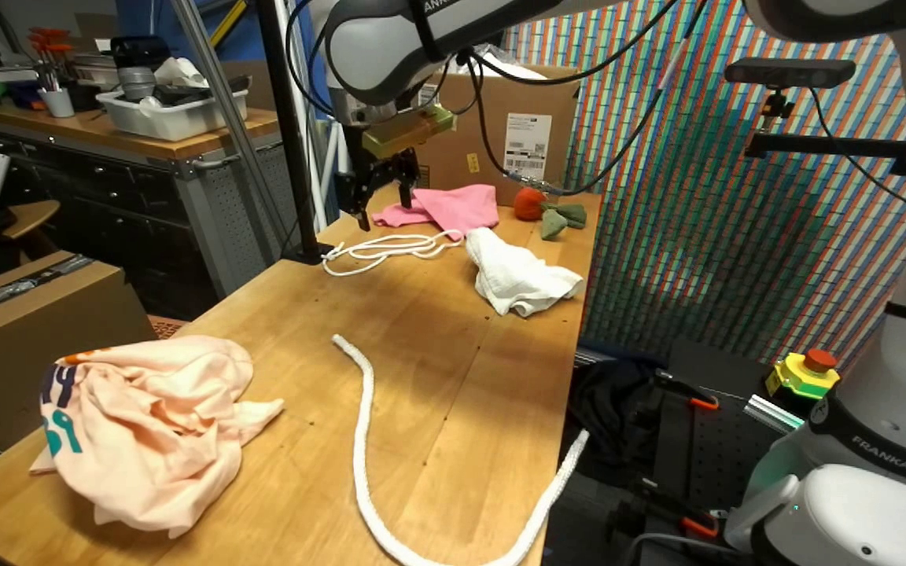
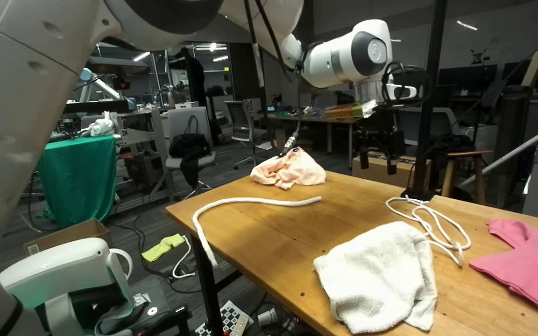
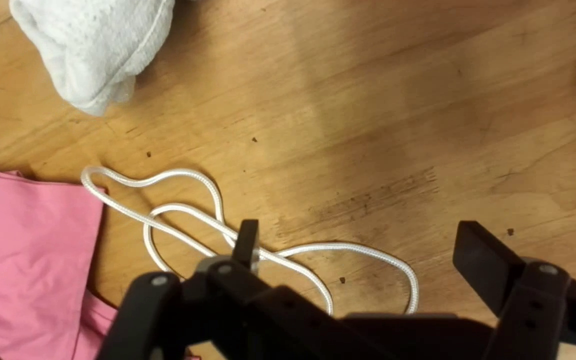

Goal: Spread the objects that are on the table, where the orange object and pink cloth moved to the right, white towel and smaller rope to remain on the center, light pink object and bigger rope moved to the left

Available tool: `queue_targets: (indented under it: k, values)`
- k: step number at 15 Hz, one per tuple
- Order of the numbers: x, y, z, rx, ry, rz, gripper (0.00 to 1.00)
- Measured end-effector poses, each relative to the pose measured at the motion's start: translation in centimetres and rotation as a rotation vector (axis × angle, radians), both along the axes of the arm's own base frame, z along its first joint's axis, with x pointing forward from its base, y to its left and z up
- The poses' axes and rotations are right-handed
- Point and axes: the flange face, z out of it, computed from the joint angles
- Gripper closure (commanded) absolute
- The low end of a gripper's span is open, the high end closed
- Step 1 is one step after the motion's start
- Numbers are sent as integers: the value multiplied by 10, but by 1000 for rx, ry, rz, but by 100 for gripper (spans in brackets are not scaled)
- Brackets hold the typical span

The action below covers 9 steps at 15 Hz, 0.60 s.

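Note:
Over the far part of the wooden table (image 1: 421, 377), my gripper (image 1: 384, 212) hangs open above the smaller rope (image 3: 338, 245), whose thin white loops lie flat. In the wrist view the gripper (image 3: 358, 237) has its fingers wide apart, nothing held. Beside the loops lies the pink cloth (image 3: 23, 240); the crumpled white towel (image 2: 381, 275) sits close by. The orange object (image 1: 529, 203), with green parts, rests near the far right corner in an exterior view. At the opposite end are the bunched light pink object (image 1: 162, 424) and the curved bigger rope (image 1: 360, 448), one end overhanging the edge.
A black pole (image 1: 288, 134) rises from the table edge right beside the smaller rope, close to the gripper. Behind the pink cloth stands a large cardboard box (image 1: 492, 141). Another cardboard box (image 1: 44, 338) is beyond the table's side.

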Motion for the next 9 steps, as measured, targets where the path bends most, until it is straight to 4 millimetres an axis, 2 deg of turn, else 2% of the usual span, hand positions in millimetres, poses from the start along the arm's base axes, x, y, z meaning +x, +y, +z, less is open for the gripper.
queue_targets:
  k: [5, 9]
  values:
    - [23, -47, -26, 52, 58, 56, 0]
    - [32, -70, -53, 65, 117, 171, 0]
